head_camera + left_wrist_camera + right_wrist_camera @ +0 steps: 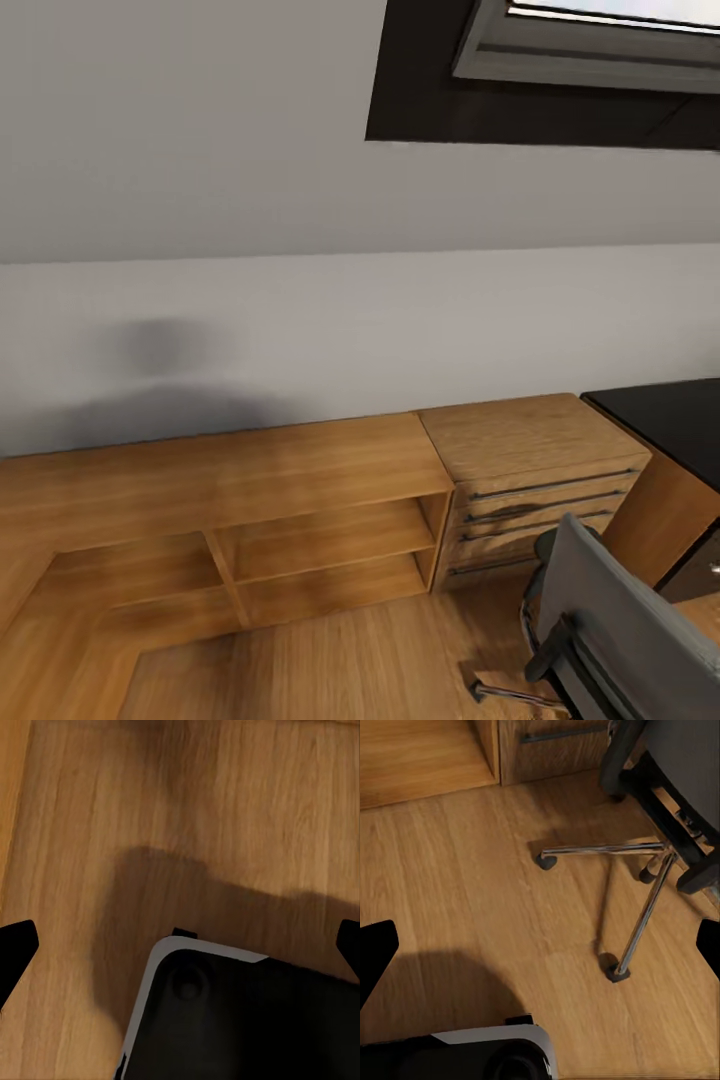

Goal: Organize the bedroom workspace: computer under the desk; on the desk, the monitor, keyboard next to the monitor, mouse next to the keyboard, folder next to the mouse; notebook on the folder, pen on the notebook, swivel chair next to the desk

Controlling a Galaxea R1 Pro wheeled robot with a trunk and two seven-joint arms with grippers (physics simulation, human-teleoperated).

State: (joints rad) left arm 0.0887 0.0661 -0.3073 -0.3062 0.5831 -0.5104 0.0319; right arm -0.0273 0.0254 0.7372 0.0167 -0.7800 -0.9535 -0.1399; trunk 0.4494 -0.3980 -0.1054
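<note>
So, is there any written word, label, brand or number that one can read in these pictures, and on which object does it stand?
There are none to read.
The wooden dresser, the open wooden shelf, the swivel chair, the black-topped desk, the grey wall and the skylight frame all show plain surfaces.
The wood floor carries no marks in either wrist view.

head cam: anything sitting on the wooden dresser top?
No. The wooden dresser shows a bare top, standing between the open shelf unit and the black desk.
</note>
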